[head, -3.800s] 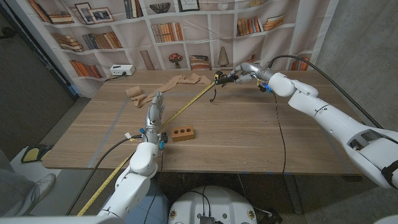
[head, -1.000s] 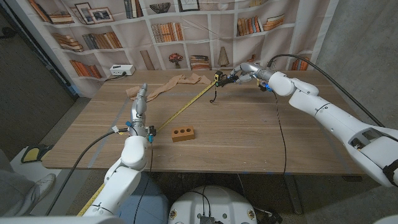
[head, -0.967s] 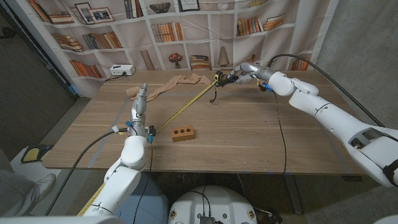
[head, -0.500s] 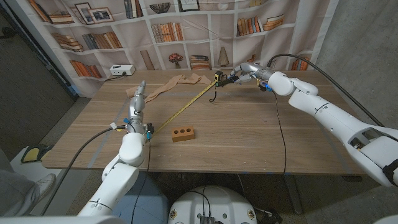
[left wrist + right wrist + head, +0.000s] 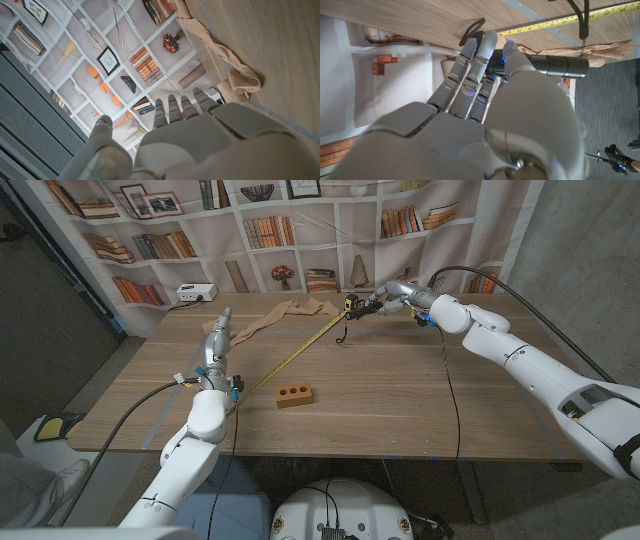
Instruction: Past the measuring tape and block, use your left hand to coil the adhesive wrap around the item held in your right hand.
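Note:
A long beige adhesive wrap [image 5: 272, 314] lies crumpled along the table's far side, its rolled end [image 5: 213, 327] at the left. My left hand [image 5: 214, 340] is held just short of that end with fingers extended and nothing in them; the left wrist view shows the left hand [image 5: 190, 135] with the wrap [image 5: 235, 75] beyond its fingertips. My right hand [image 5: 398, 293] grips a black flashlight-like cylinder [image 5: 363, 307] above the far table; in the right wrist view the right hand [image 5: 485, 100] holds the cylinder [image 5: 555, 65]. A yellow measuring tape [image 5: 295, 355] runs diagonally, and a brown block [image 5: 294, 395] sits mid-table.
A black strap [image 5: 343, 333] dangles from the cylinder. A thin black cable [image 5: 447, 375] crosses the table's right side. A white power box [image 5: 196, 293] sits at the back left edge. A bookshelf backdrop stands behind the table.
My left hand has moved left and farther across the table, from beside the block to the wrap's rolled end. The right hand has stayed in place with the cylinder.

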Motion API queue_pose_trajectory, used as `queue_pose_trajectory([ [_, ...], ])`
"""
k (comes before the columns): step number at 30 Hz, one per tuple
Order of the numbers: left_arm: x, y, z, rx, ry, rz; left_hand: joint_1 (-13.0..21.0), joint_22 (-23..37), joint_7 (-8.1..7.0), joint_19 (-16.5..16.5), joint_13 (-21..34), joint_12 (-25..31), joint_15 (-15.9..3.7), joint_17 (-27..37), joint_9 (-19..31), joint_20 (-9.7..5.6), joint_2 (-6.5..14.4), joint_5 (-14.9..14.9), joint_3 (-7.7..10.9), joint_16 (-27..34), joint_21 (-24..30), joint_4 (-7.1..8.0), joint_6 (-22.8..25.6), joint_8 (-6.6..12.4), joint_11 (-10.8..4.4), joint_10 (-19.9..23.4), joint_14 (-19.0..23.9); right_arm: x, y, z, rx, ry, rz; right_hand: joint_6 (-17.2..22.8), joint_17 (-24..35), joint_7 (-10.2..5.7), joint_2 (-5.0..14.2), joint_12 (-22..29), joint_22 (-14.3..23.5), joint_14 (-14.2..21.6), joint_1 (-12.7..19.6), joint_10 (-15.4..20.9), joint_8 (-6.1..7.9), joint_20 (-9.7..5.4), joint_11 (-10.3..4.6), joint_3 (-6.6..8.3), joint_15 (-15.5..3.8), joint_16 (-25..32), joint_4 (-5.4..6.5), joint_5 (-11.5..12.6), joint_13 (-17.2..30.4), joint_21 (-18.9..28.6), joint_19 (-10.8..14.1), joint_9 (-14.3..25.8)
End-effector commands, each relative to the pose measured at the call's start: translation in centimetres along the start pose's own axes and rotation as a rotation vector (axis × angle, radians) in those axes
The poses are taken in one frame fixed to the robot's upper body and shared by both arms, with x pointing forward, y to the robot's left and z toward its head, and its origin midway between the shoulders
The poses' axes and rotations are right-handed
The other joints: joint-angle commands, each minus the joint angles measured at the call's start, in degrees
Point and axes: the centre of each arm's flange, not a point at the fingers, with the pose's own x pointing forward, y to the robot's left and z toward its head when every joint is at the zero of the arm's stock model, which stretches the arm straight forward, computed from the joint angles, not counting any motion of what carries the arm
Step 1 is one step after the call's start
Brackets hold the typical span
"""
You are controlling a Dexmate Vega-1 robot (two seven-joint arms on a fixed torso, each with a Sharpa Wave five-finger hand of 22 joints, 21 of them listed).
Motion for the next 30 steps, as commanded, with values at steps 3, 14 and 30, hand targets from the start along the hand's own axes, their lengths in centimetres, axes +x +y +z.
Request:
queue_pose_trajectory([
  [3,1.4,0.5,0.1,0.021,-0.007,-0.011,0.2,0.1,0.11,-0.1,0.1,-0.1,0.12,0.2,0.1,-0.17,0.5,0.1,0.33,-0.1,0.1,-0.38,0.3,-0.05,-0.13,0.4,-0.1,0.6,0.1,0.5,-0.003,0.001,0.008,5.1,0.5,4.41,0.76,6.5,-0.1,0.6,0.1,16.9,0.22,-2.25,-0.97,1.71,-2.88,-0.4,1.38,0.3,4.3,0.6,-0.3,0.3],
  [14,3.1,0.7,0.4,0.05,-0.016,-0.032,0.4,0.1,0.18,-0.1,0.1,-0.1,0.05,0.2,0.1,-0.14,0.7,0.1,0.49,-0.1,0.1,-0.49,0.4,-0.03,0.04,0.4,-0.1,1.1,0.1,0.8,-0.008,0.003,0.007,5.3,0.8,4.47,0.72,6.3,-0.2,0.6,0.1,17.0,0.11,-2.3,-0.87,1.8,-2.89,-0.7,1.34,0.3,4.2,1.2,-0.4,0.3],
  [30,5.1,1.2,0.7,0.084,-0.02,-0.057,0.9,0.1,0.0,-0.1,0.1,-0.2,0.1,0.2,0.1,-0.01,1.3,0.1,0.96,-0.1,0.1,-0.68,0.2,-0.12,-0.08,0.3,-0.3,1.5,-0.1,1.3,-0.011,-0.003,0.006,5.4,1.2,4.44,0.72,6.2,-0.3,0.9,-0.1,17.2,-0.09,-2.3,-0.92,1.88,-2.85,-1.2,1.43,0.3,4.3,2.0,-0.7,0.3],
])
